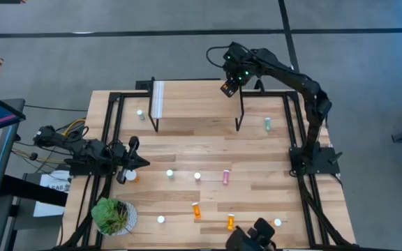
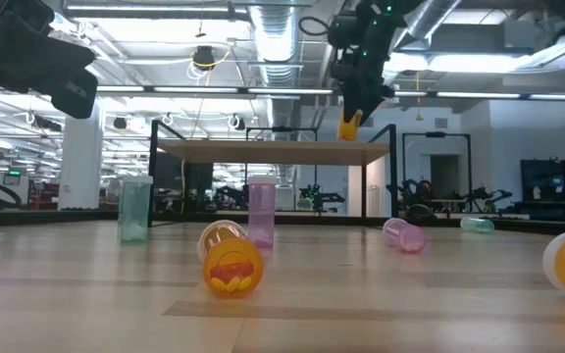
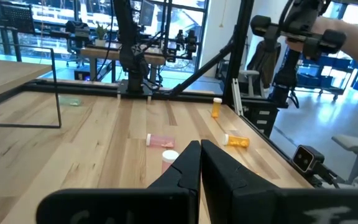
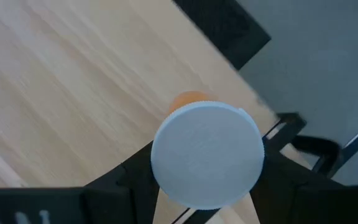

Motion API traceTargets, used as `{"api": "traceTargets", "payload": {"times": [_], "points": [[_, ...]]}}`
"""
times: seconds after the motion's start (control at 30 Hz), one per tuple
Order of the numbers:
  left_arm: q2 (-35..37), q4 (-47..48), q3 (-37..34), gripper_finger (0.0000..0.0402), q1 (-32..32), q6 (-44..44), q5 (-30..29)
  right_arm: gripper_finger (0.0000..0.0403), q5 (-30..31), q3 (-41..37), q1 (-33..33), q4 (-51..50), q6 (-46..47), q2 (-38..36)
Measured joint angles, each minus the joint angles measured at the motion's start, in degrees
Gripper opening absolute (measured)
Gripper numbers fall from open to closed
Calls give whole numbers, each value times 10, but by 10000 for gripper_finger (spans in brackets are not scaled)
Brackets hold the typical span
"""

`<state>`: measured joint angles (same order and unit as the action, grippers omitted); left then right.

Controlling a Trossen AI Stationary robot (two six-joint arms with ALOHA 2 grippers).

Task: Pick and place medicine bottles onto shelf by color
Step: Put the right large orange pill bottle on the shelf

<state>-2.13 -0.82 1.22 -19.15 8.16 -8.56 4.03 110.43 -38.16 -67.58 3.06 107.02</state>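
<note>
High view: an orange bottle (image 1: 227, 88) is held by the right gripper (image 1: 229, 86) above the far right corner of the shelf (image 1: 197, 104). In the low view the bottle (image 2: 349, 126) is seen hanging just over the shelf top (image 2: 273, 150), tilted a little, round white cap up between the dark fingers. The shelf is a flat pale wood plank on thin black legs. The left gripper (image 1: 132, 164) is kept at the table's (image 1: 257, 188) left edge, jaws pressed together, holding nothing.
</note>
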Motion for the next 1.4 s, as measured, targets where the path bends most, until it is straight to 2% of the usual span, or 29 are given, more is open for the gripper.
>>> {"api": "traceTargets", "payload": {"times": [1.4], "points": [[0,0,0,0,0,0,0,235,-1,-29,1,49,4,2]]}}
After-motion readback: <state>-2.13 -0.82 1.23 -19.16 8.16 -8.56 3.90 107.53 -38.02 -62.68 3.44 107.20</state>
